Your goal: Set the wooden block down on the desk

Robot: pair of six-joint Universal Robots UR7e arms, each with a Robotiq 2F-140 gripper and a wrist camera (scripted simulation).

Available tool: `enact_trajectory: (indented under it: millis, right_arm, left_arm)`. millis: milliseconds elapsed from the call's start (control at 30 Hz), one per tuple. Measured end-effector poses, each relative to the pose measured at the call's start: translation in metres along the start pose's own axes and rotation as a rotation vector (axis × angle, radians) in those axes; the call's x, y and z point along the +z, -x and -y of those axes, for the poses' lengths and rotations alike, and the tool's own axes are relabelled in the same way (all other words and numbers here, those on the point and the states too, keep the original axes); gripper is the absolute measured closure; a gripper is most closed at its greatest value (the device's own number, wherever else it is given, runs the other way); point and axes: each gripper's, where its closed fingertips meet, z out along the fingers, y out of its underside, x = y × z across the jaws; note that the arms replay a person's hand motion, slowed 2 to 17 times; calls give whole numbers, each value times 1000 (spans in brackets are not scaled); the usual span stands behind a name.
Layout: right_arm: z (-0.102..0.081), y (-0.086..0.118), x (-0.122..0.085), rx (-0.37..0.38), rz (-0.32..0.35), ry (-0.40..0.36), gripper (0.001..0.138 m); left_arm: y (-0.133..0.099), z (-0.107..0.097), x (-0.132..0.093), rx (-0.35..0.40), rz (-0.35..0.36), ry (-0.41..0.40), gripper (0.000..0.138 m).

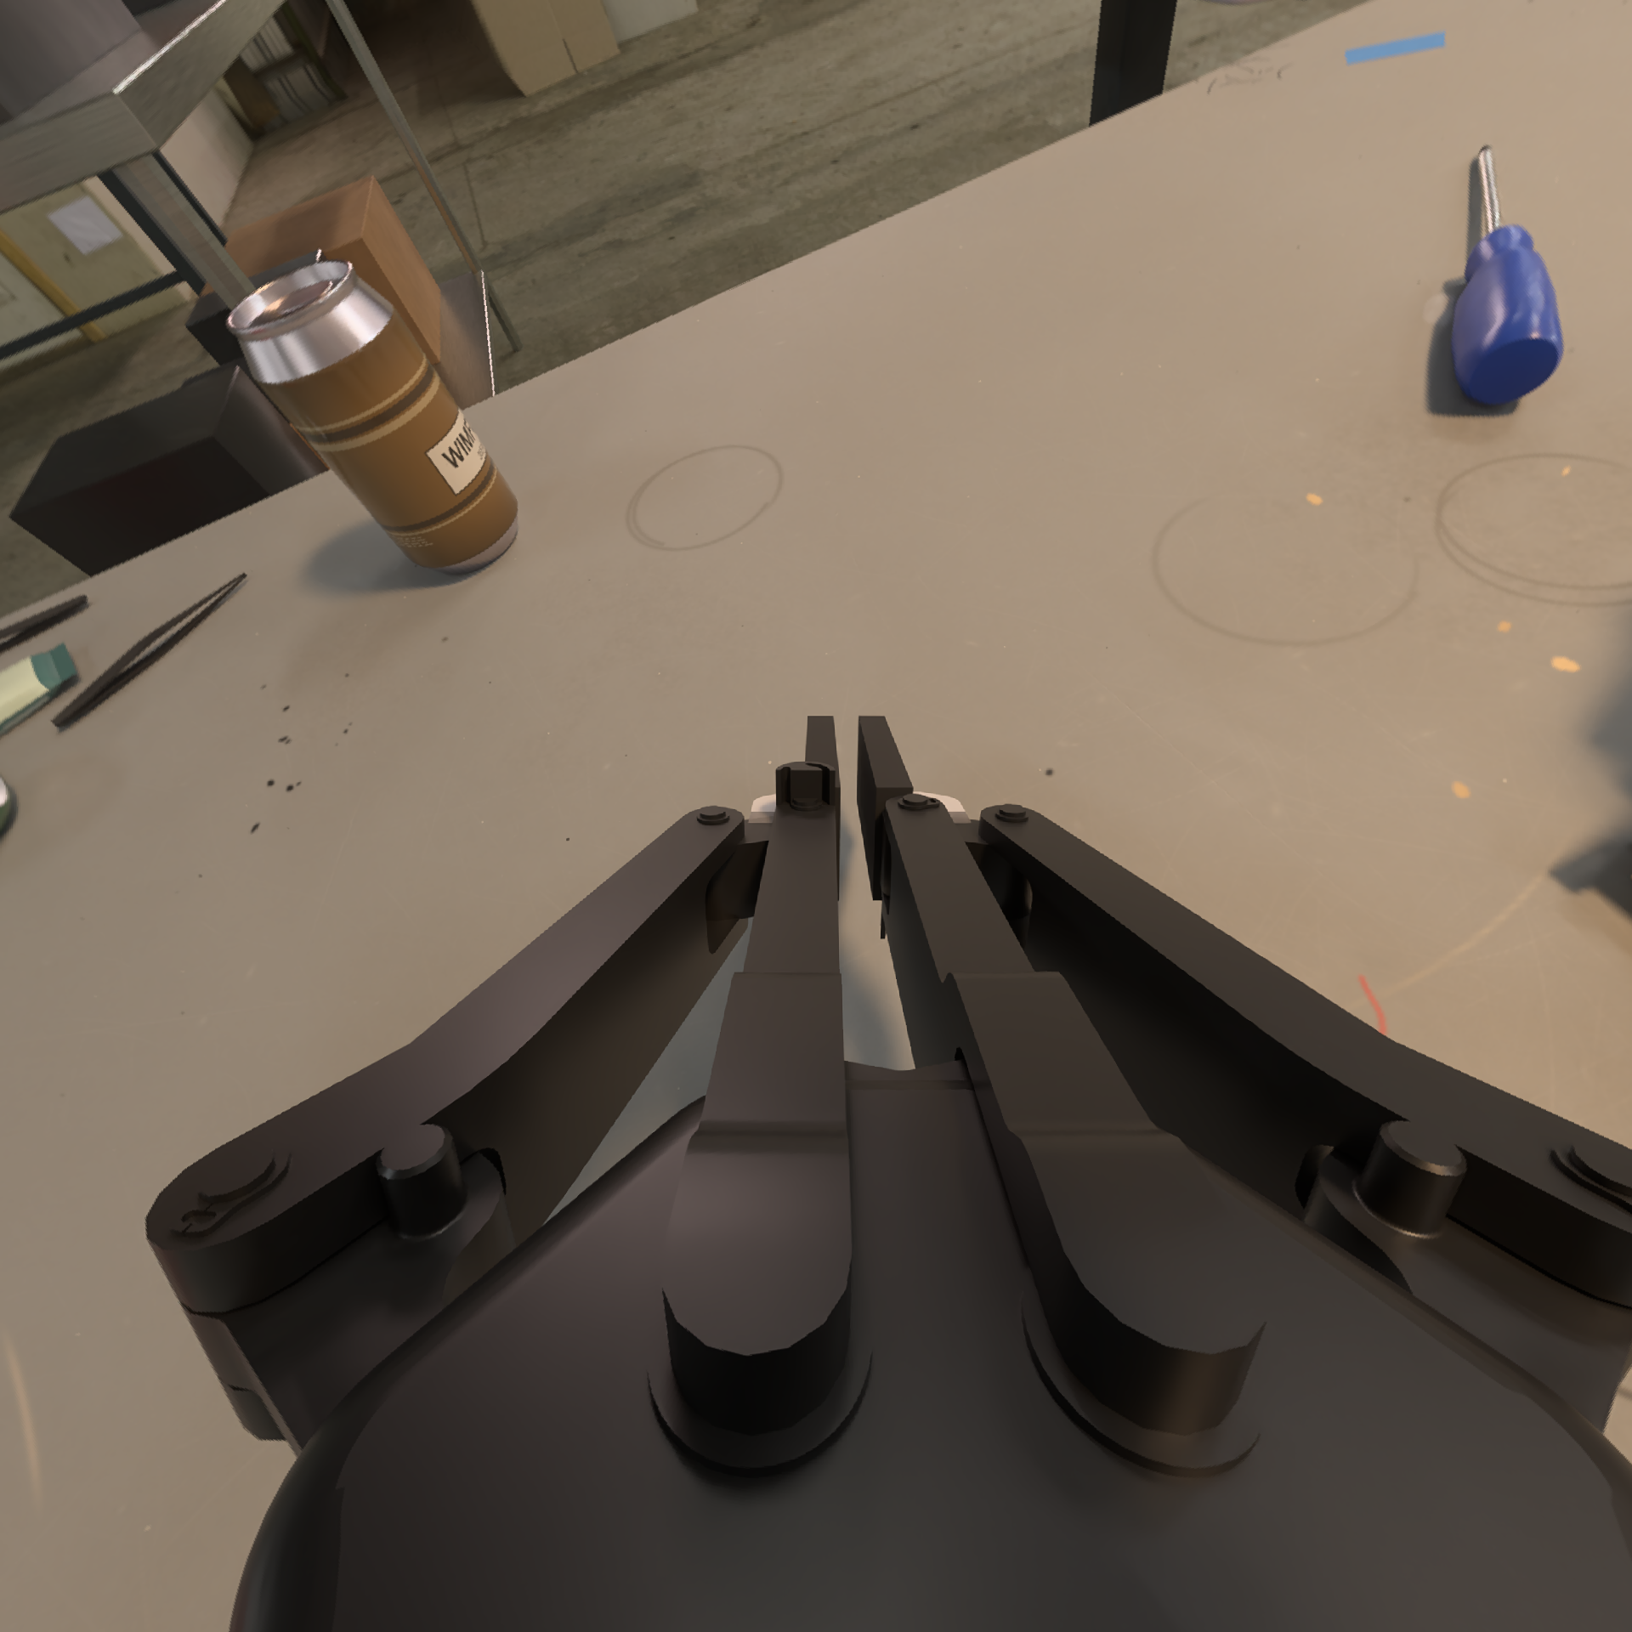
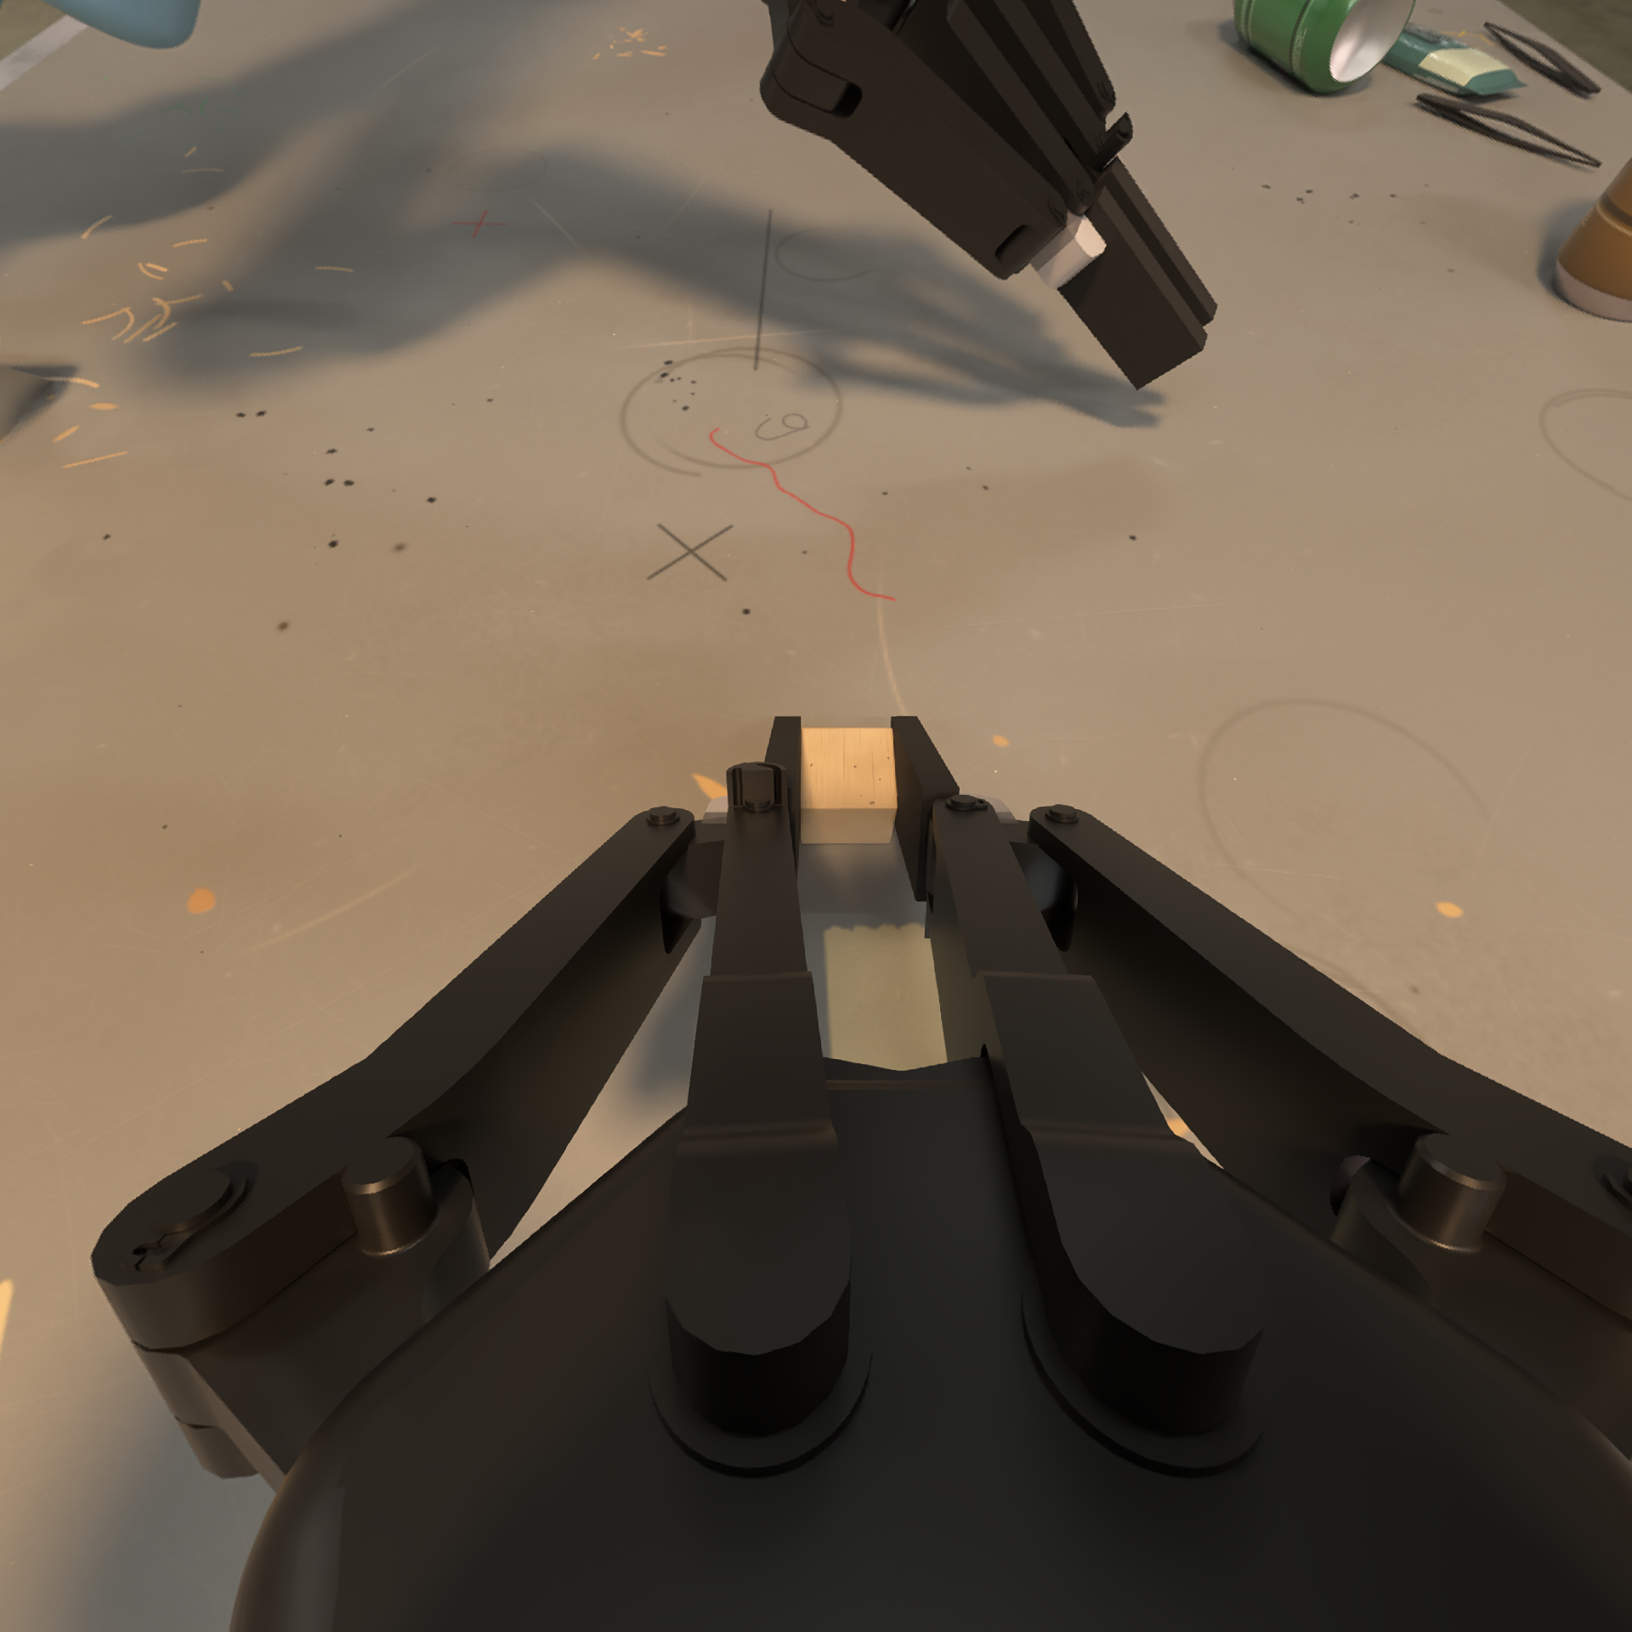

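In the right wrist view my right gripper (image 2: 846, 751) is shut on a small pale wooden block (image 2: 846, 766), held between the two pads just above the grey desk (image 2: 442, 706). The block's shadow lies on the desk below it. In the left wrist view my left gripper (image 1: 848, 751) is shut and empty, its fingers nearly touching, above the desk (image 1: 1060, 442). The left gripper also shows in the right wrist view (image 2: 1157, 344), hovering farther off, apart from the block.
A brown can (image 1: 380, 424) stands at the desk's far left edge, also in the right wrist view (image 2: 1603, 256). A blue screwdriver (image 1: 1501, 309) lies at right. Black tweezers (image 1: 150, 649) and a tube (image 1: 35, 680) lie at left. A green can (image 2: 1316, 40) lies tipped over.
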Motion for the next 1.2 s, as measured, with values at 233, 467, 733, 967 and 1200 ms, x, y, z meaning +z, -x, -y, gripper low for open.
enact_trajectory:
  millis: [233, 467, 733, 967, 1200]
  right_arm:
    - [0, 0, 0, 2, 1, 0, 112]
    - [0, 0, 0, 1, 1, 0, 112]
    - [0, 0, 0, 1, 1, 0, 112]
    - [0, 0, 0, 1, 1, 0, 112]
    - [0, 0, 0, 3, 2, 0, 112]
  left_arm:
    - [10, 2, 1, -40, 10, -28, 125]
    - [24, 4, -1, 2, 95, -34, 127]
    - [38, 3, -1, -41, 127, -30, 132]
    - [49, 1, -2, -96, 126, -45, 132]
    - [55, 5, -7, -125, 113, -93, 131]
